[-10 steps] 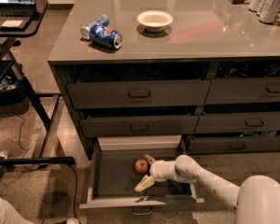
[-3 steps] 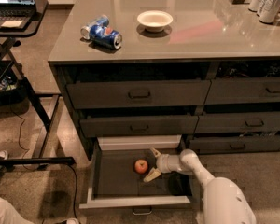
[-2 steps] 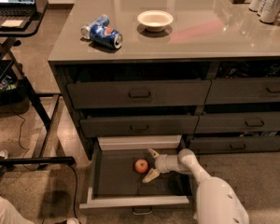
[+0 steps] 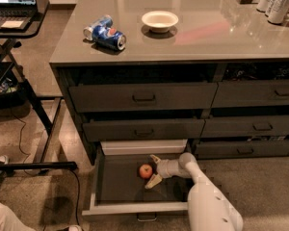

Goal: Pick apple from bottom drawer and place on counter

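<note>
The small red apple [image 4: 145, 171] lies on the dark floor of the open bottom drawer [image 4: 116, 207], near its middle. My gripper [image 4: 154, 170] is inside the drawer just right of the apple, open, one cream finger behind the apple and one in front; the apple sits at the fingertips' opening. My white arm [image 4: 207, 201] reaches in from the lower right. The glossy grey-brown counter [image 4: 207, 35] spans the top of the cabinet.
On the counter lie a blue soda can [image 4: 106, 32] on its side and a white bowl [image 4: 160, 20]; several cans [image 4: 279, 4] stand at the far right. Two shut drawers [image 4: 142, 98] sit above the open one. A black laptop desk [image 4: 14, 13] stands at left.
My arm has drawn in closer to the cabinet and the gripper has moved down beside the apple, from higher up. The apple has stayed put.
</note>
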{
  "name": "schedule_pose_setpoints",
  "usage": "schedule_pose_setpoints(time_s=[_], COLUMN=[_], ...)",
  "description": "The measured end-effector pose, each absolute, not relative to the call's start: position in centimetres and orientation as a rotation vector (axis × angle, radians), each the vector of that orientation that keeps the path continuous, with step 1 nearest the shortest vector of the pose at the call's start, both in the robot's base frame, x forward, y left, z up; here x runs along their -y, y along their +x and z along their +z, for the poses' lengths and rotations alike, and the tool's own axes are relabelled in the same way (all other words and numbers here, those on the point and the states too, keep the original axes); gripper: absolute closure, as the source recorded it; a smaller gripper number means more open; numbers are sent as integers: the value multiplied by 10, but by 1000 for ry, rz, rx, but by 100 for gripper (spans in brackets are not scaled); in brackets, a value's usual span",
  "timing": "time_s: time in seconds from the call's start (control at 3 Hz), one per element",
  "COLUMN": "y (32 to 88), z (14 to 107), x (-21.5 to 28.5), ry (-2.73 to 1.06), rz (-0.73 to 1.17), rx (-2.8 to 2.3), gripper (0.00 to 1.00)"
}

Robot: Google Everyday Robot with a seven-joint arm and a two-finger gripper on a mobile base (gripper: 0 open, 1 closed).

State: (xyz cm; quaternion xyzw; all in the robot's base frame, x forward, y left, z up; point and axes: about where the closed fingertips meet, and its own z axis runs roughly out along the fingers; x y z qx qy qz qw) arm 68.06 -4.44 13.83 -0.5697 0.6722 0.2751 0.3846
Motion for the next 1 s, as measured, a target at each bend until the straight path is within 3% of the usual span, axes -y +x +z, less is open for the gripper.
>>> schedule_pose_setpoints(time_s=[0.33,1.0], y=[684,687], z=[129,128], x=[40,43], ry=[-1449,-1403], rz=[711,713], rx=[-1724,-1713], gripper=[18,64])
